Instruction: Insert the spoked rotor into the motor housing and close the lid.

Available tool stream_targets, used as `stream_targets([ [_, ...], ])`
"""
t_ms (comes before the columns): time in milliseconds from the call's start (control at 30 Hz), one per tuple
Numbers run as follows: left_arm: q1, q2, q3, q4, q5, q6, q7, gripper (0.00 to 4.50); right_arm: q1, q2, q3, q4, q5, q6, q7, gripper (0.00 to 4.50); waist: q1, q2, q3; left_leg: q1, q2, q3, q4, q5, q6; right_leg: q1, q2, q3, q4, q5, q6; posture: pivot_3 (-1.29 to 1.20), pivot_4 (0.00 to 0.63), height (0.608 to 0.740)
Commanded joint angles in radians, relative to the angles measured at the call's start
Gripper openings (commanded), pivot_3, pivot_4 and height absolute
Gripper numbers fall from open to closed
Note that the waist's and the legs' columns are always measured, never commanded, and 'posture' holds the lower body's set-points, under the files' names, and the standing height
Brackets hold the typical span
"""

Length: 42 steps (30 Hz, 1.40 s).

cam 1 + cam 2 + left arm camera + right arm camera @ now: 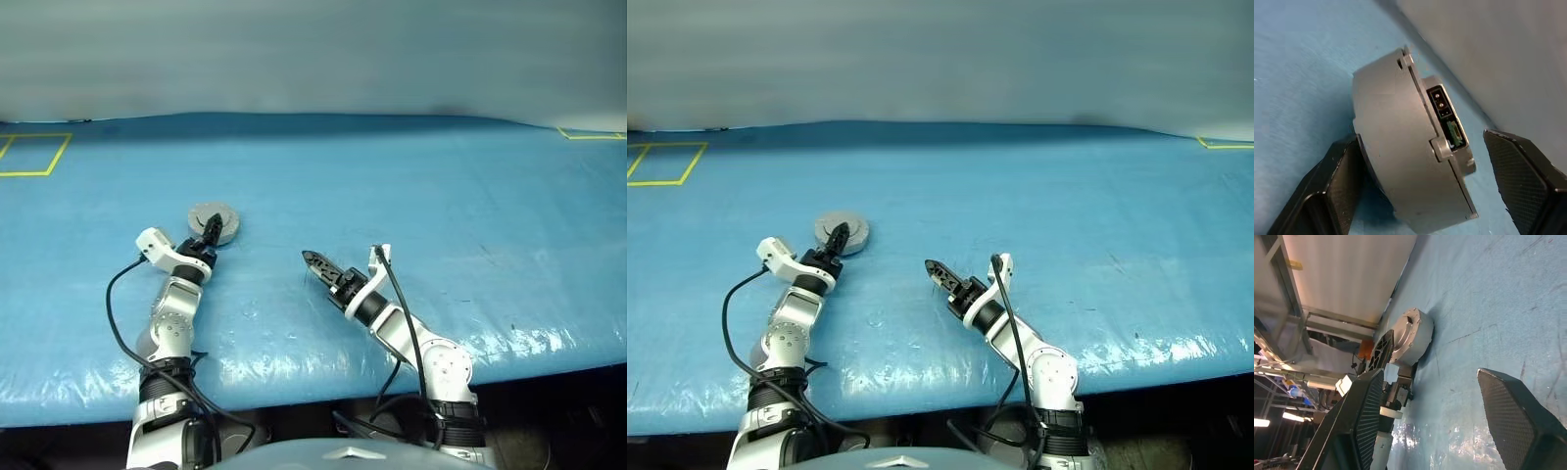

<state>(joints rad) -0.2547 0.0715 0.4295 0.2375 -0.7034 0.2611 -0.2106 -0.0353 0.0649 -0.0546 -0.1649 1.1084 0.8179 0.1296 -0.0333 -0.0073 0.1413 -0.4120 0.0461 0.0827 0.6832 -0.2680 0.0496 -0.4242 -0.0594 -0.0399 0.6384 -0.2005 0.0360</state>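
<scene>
The motor housing is a short grey metal puck on the blue table, left of centre. A flat grey disc, the lid, covers its top. The spoked rotor is out of view. My left gripper reaches the housing's near side and stands open around it. In the left wrist view one finger touches the housing, and the other finger stands apart from it. My right gripper hovers open over bare table to the right of the housing, pointing left, nothing between its fingers.
The table carries a wrinkled blue cover with a glossy front edge. Yellow tape marks sit at the far left and the far right corner. A grey wall stands behind the table.
</scene>
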Motion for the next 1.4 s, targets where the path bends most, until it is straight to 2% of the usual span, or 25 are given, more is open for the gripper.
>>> stream_targets([
  [33, 0.036, 0.050, 0.088, 0.021, 0.020, -0.052, 0.052, 3.96, -0.009, 0.002, 0.009, -0.018, -0.009, -0.003, 0.027, 3.21, -0.005, 0.000, 0.000, 0.000, 0.000, 0.000, 0.000, 0.000, 0.000, -0.001, 0.000, 0.000, 0.003, -0.001, -0.001, 0.00, 0.150, 0.740],
  [200, 0.065, 0.104, 0.140, 0.025, 0.023, -0.097, 0.040, 3.96, -0.007, 0.003, 0.015, -0.017, -0.038, -0.007, 0.044, 3.21, -0.001, 0.000, 0.000, 0.000, 0.001, -0.001, -0.001, 0.001, -0.002, -0.003, 0.000, 0.000, 0.005, -0.001, -0.002, 0.00, 0.150, 0.740],
  [300, 0.094, 0.112, 0.121, -0.050, -0.010, -0.088, -0.051, 3.96, 0.006, -0.001, 0.017, -0.056, -0.068, -0.042, 0.069, 3.21, 0.002, 0.000, 0.000, -0.001, 0.001, -0.001, -0.001, 0.001, -0.002, -0.003, -0.002, 0.000, 0.004, -0.002, -0.002, 0.00, 0.150, 0.740],
  [400, 0.152, 0.128, -0.007, -0.204, 0.042, -0.089, -0.164, 3.96, 0.028, -0.032, 0.046, -0.134, -0.203, -0.158, 0.101, 3.21, 0.009, -0.001, 0.000, -0.003, 0.000, 0.000, 0.000, 0.001, -0.001, -0.004, -0.003, 0.000, 0.002, -0.001, -0.001, 0.00, 0.150, 0.740],
  [533, 0.198, 0.109, -0.214, -0.351, 0.247, -0.159, -0.147, 3.96, 0.043, -0.061, 0.066, -0.173, -0.313, -0.226, 0.086, 3.21, 0.024, -0.003, 0.000, -0.004, -0.001, -0.001, 0.000, 0.000, -0.001, -0.003, -0.004, 0.000, 0.002, -0.001, -0.001, 0.00, 0.150, 0.740],
  [600, 0.221, 0.068, -0.287, -0.395, 0.283, -0.169, -0.133, 3.96, 0.041, -0.136, 0.159, -0.177, -0.523, -0.289, 0.048, 3.21, 0.022, -0.002, 0.000, -0.003, 0.000, 0.000, 0.000, 0.000, -0.001, -0.003, -0.004, 0.000, 0.002, -0.001, -0.001, 0.00, 0.150, 0.740],
  [700, 0.284, 0.042, -0.431, -0.418, 0.479, -0.276, -0.090, 3.96, 0.060, -0.208, 0.270, -0.200, -0.787, -0.419, -0.017, 3.21, 0.017, -0.002, 0.000, -0.003, -0.001, 0.002, -0.001, 0.000, -0.001, -0.004, -0.004, 0.001, 0.002, -0.002, -0.001, 0.00, 0.150, 0.740],
  [800, 0.350, -0.008, -0.470, -0.403, 0.543, -0.342, -0.030, 3.96, 0.093, -0.269, 0.362, -0.195, -1.004, -0.520, -0.071, 3.21, 0.014, -0.002, 0.000, -0.003, -0.001, 0.003, -0.002, 0.001, -0.002, -0.006, -0.001, 0.001, 0.003, -0.003, -0.003, 0.00, 0.150, 0.740],
  [1000, 0.415, -0.066, -0.450, -0.413, 0.566, -0.360, 0.053, 3.96, 0.189, -0.239, 0.361, -0.201, -1.134, -0.595, -0.146, 3.21, 0.023, -0.003, 0.001, -0.003, 0.004, 0.001, -0.002, 0.002, -0.004, -0.006, -0.001, -0.001, 0.004, -0.008, 0.000, 0.00, 0.150, 0.740],
  [1100, 0.439, -0.068, -0.438, -0.410, 0.543, -0.350, 0.047, 3.96, 0.225, -0.204, 0.340, -0.199, -1.133, -0.592, -0.158, 3.21, 0.022, -0.003, 0.001, -0.003, 0.003, 0.001, 0.000, 0.002, -0.003, -0.006, -0.003, -0.002, 0.004, -0.007, 0.001, 0.00, 0.150, 0.740],
  [1400, 0.406, -0.040, -0.422, -0.344, 0.557, -0.405, 0.027, 3.96, 0.195, -0.154, 0.298, -0.177, -1.150, -0.582, -0.148, 3.21, 0.022, -0.003, 0.002, -0.004, 0.003, 0.001, -0.001, 0.001, -0.003, -0.007, -0.003, -0.002, 0.004, -0.007, 0.001, 0.00, 0.150, 0.740],
])
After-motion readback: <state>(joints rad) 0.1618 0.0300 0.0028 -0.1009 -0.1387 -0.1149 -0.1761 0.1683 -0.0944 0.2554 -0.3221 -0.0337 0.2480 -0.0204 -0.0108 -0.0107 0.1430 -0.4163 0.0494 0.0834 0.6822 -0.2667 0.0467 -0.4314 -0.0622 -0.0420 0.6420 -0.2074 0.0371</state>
